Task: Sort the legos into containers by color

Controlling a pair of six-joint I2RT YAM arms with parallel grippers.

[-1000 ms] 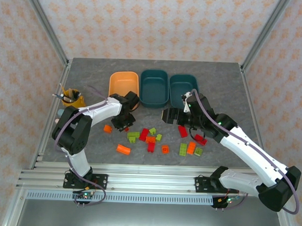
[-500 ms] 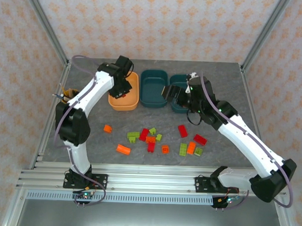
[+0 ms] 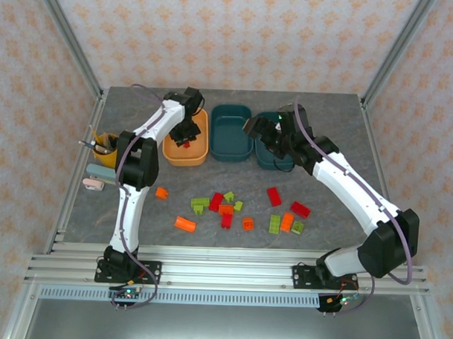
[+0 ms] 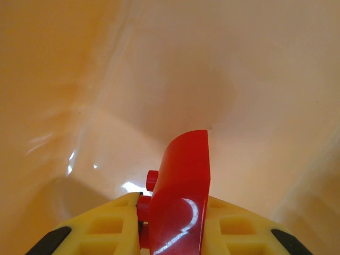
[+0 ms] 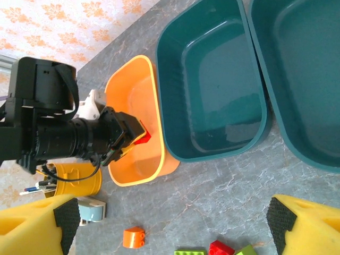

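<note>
Grey bench: left fingers clamp red brick low inside orange tub; advise gentle release there. Right fingers wide, empty.

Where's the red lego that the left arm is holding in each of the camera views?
Top external: red lego upper left, over the orange tub.
Left wrist: bottom centre, gripped in the left end effector.
Right wrist: left of centre, over the same tub.
Shared landmark: the orange tub.
</note>
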